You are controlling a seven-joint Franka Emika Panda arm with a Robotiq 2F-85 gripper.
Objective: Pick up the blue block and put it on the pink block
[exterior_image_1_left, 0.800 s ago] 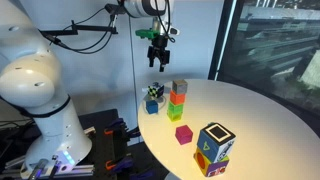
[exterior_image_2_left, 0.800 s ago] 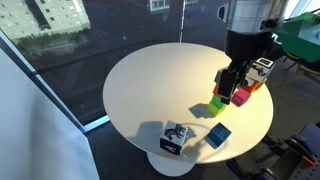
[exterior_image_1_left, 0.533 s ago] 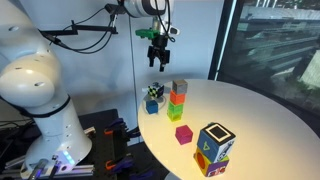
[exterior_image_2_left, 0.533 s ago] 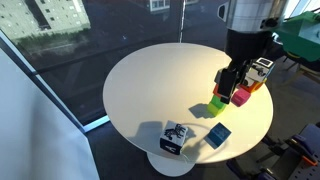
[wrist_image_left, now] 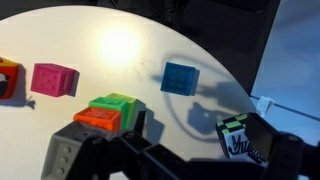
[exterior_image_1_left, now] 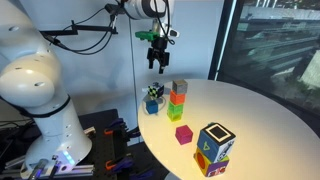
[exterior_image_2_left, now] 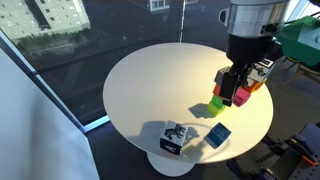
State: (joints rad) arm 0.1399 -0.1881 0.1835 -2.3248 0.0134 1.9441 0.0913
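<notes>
- The blue block (wrist_image_left: pixel 181 77) lies on the white table (wrist_image_left: pixel 130 40), near the patterned cube (wrist_image_left: pixel 233 135).
- In the wrist view, the pink block (wrist_image_left: pixel 55 78) sits well apart to its left.
- The gripper (exterior_image_1_left: pixel 157 58) hangs high above, jaws spread and empty.
- On the big cube (exterior_image_1_left: pixel 213 147), we find the marks too small to read.

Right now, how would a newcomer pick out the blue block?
On the round white table, look at the edge nearest the robot's base. The blue block sits there beside a black-and-white patterned cube; it alone is small and plain blue.
</notes>
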